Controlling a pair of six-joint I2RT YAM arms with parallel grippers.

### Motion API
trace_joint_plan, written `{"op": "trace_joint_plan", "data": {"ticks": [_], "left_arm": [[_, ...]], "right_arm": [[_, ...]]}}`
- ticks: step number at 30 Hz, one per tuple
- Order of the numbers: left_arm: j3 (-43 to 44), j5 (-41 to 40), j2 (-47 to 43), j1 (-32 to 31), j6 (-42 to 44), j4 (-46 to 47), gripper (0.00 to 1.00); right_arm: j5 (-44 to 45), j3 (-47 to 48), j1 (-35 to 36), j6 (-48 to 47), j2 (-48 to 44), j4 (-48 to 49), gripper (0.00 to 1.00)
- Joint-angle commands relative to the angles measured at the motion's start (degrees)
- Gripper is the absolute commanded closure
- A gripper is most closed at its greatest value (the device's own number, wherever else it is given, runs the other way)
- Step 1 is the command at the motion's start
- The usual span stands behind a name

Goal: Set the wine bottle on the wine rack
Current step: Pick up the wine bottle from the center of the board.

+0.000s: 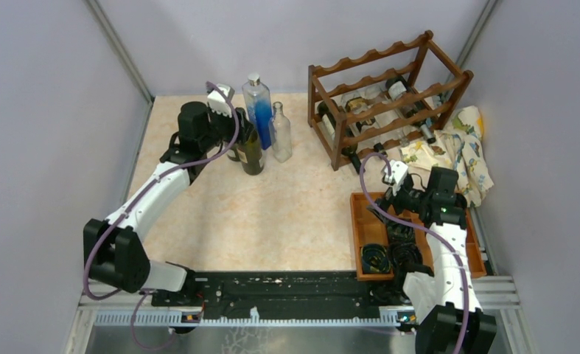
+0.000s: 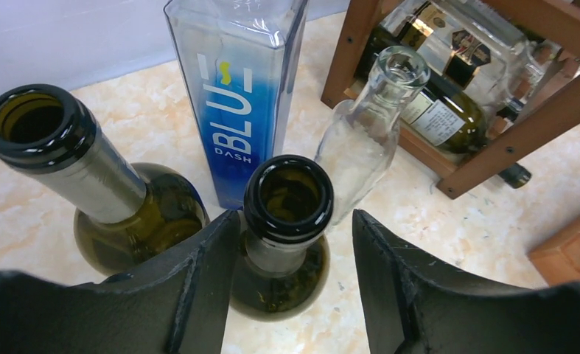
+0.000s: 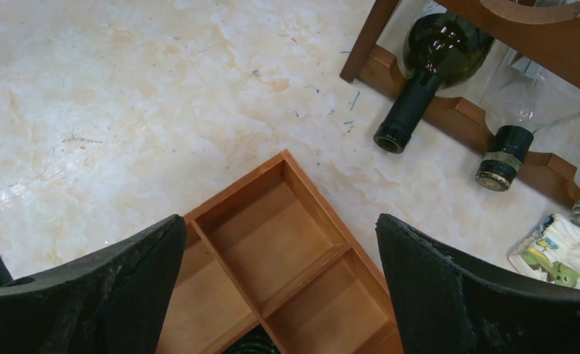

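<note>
A dark green wine bottle (image 2: pixel 288 198) stands upright on the table (image 1: pixel 287 214), its open mouth facing up. My left gripper (image 2: pixel 294 217) straddles its neck just below the lip. The left finger (image 2: pixel 198 273) is against the neck and a gap shows on the right, so the jaws are open. In the top view the wine bottle (image 1: pixel 251 151) and left gripper (image 1: pixel 236 136) are at the back left. The wine rack (image 1: pixel 390 96) stands at the back right with several bottles lying in it. My right gripper (image 3: pixel 279 221) hangs open and empty over a wooden tray (image 3: pixel 272 221).
Close round the bottle stand a second green bottle (image 2: pixel 40 125), a tall blue square bottle (image 2: pixel 235 96) and a small clear bottle (image 2: pixel 368 140). The compartment tray (image 1: pixel 360 221) sits at the front right. A patterned cloth (image 1: pixel 463 147) lies beside the rack.
</note>
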Motion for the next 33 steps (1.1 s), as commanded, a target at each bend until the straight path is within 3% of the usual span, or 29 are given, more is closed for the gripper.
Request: {"op": "trace_joint_plan", "data": {"ticks": [1,9,11,13,16,21,26,29,33], "left_arm": [[-1.0,0.3,1.5,0.3,4.8,6.6,0.37],[-2.5,3.0,2.7,0.3,9.7,9.4,0.56],[-2.7,4.9,2.3,0.3,10.8,9.6,0.65],[-2.8,6.7,1.7,0.3,11.5,9.1,0.85],[-3.5,10.2,-0.8,0.3,12.4,8.4,1.0],[-4.7,20.5,-7.5,0.3,15.9,5.3,1.0],[-6.8,25.6,-14.3,-1.4,19.6,0.5,1.0],[-7.6,23.4,-18.0,-6.7,25.1,-3.3,1.0],[-6.8,13.4,-19.6,-17.3,32.2,-10.9,1.0]], "right_arm": [[-2.2,1.1,0.3,-0.9,-1.1,0.3,0.02],[-2.5,1.1,0.3,-0.9,-1.0,0.2,0.02],[-2.5,1.2,0.3,-0.9,-0.9,0.2,0.02],[-2.5,1.1,0.3,-0.9,-1.0,0.2,0.02],[-2.4,1.2,0.3,-0.9,-1.0,0.1,0.02],[-2.5,1.3,0.3,-0.9,-1.0,0.0,0.02],[-2.6,1.5,0.3,-0.7,-1.0,-0.1,0.02],[-2.5,1.6,0.3,-0.5,-1.0,0.0,0.02],[-2.1,1.6,0.3,0.0,-0.8,0.3,0.02]]}}
